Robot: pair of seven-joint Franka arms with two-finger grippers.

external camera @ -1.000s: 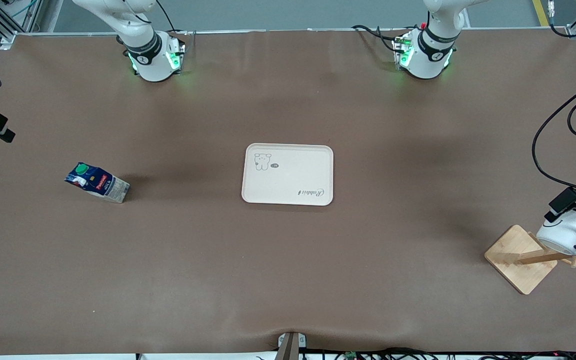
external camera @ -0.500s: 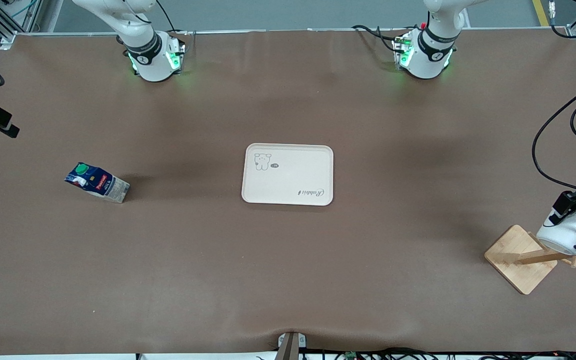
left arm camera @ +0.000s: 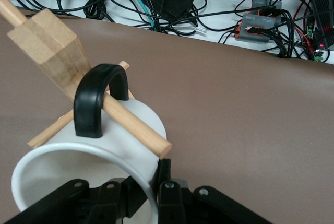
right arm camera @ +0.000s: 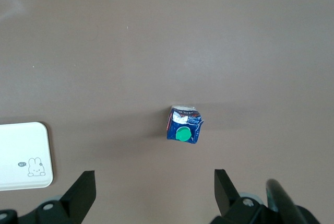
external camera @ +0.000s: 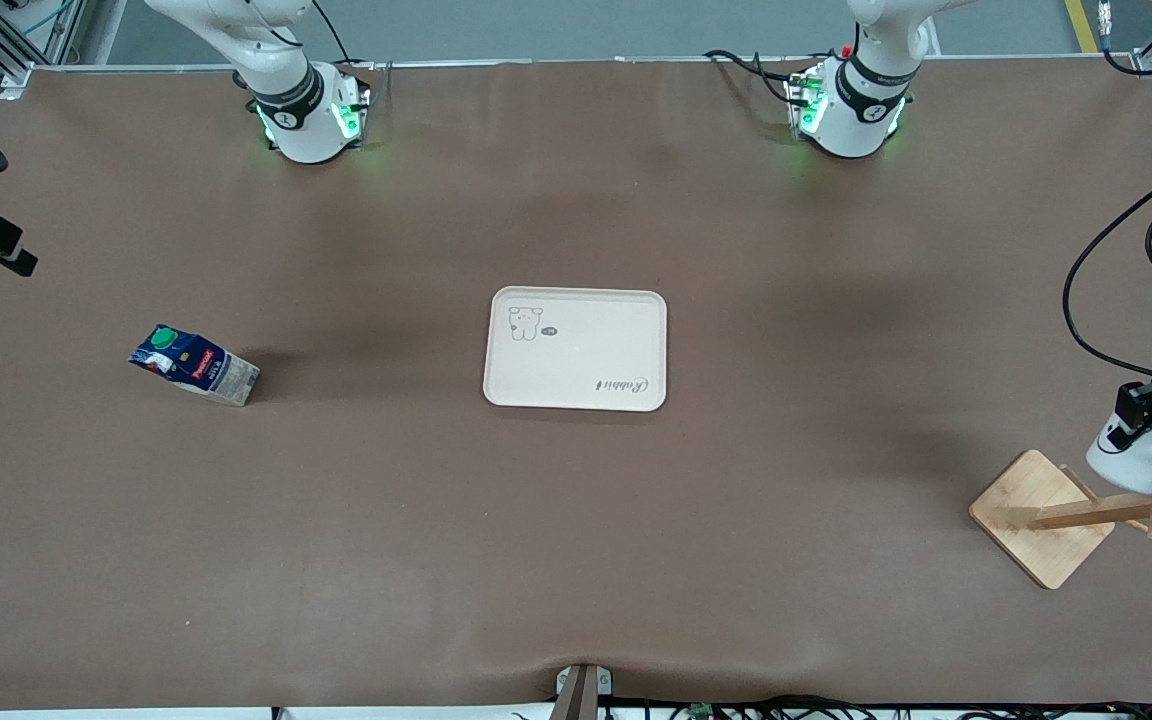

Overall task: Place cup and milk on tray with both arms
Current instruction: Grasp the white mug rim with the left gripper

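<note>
The cup (external camera: 1136, 462) is white and hangs by its black handle (left arm camera: 97, 98) on a peg of the wooden rack (external camera: 1041, 515) at the left arm's end of the table. My left gripper (external camera: 1151, 405) (left arm camera: 156, 185) is shut on the cup (left arm camera: 136, 130), one finger inside its rim and one outside. The milk (external camera: 196, 365), dark blue with a green cap, stands on the table toward the right arm's end. My right gripper (right arm camera: 154, 182) hangs open high over the table near the milk (right arm camera: 183, 126), holding nothing. The cream tray (external camera: 586, 345) (right arm camera: 21, 151) lies bare mid-table.
The rack's post (left arm camera: 52, 46) and its pegs stand close around the cup. Cables and small boxes (left arm camera: 255, 23) lie just off the table edge nearest the front camera. Both arm bases (external camera: 311, 115) stand along the table edge farthest from the front camera.
The left gripper's fingers have shut on the cup's rim. The cup has shifted slightly along its peg toward the left arm's end. The right arm has barely moved.
</note>
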